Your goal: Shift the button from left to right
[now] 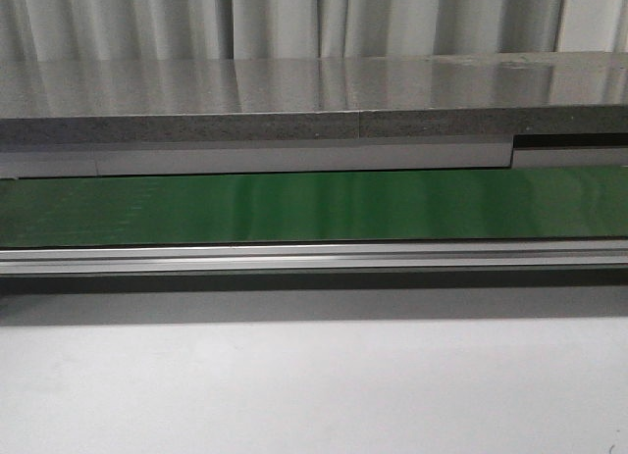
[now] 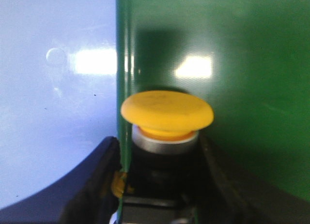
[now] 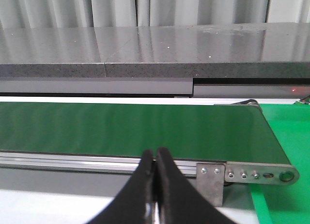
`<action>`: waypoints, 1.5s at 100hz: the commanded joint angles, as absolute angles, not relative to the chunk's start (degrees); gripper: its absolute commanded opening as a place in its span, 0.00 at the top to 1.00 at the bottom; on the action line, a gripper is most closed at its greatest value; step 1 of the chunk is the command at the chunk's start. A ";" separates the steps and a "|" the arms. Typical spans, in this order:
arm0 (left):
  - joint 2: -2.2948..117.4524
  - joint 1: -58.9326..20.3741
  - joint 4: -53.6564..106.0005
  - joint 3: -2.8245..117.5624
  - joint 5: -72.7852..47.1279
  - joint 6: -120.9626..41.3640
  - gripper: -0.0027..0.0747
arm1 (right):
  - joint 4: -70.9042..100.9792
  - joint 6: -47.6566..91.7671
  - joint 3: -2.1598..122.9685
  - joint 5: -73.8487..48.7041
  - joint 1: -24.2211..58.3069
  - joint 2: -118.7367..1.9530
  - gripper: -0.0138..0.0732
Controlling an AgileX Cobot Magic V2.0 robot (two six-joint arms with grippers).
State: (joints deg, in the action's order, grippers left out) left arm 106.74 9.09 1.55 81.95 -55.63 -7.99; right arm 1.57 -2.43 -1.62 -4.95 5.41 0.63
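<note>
The button [image 2: 167, 112] has a smooth matt yellow plastic cap; the green belt [image 1: 314, 207] looks glossy, its rail [image 1: 314, 257] brushed metal.

Bright, glary belt [image 2: 232, 64]; soft close-up focus.

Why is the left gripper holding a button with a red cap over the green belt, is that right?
Not quite: the cap is yellow, not red. The left wrist view shows the left gripper holding the button over the green belt.

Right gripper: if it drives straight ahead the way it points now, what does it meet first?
Probably the conveyor's metal side rail, then the green belt. The right gripper, jaws shut, points at that edge; depth is unclear.
</note>
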 commanded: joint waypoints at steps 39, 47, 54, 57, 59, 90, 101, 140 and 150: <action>101.59 8.70 7.11 83.62 -55.57 -11.46 0.07 | 1.37 -2.34 -0.50 0.00 5.14 1.42 0.92; 99.79 8.70 7.53 83.62 -55.99 -12.01 0.07 | 1.37 -2.34 -0.50 0.00 5.14 1.42 0.92; 97.83 8.70 7.53 83.62 -55.99 -12.01 0.07 | 1.37 -2.34 -0.50 0.00 5.14 1.42 0.92; 96.97 8.70 7.53 83.62 -55.99 -12.01 0.07 | 1.37 -2.34 -0.50 0.00 5.14 1.42 0.92; 96.32 8.70 7.53 83.62 -55.99 -12.01 0.07 | 1.37 -2.34 -0.50 0.00 5.14 1.42 0.92; 82.03 8.70 7.62 76.83 -48.43 -12.04 0.07 | 1.37 -2.34 -0.50 0.00 5.14 1.42 0.92; 74.54 8.70 8.35 71.00 -42.75 -12.42 0.07 | 1.37 -2.34 -0.50 0.00 5.14 1.42 0.92; 47.16 5.39 9.18 47.00 -25.88 -13.34 0.07 | 1.37 -2.34 -0.50 0.00 5.14 1.42 0.92; 40.87 3.75 9.18 40.80 -24.64 -13.34 0.07 | 1.37 -2.34 -0.50 0.00 5.14 1.42 0.92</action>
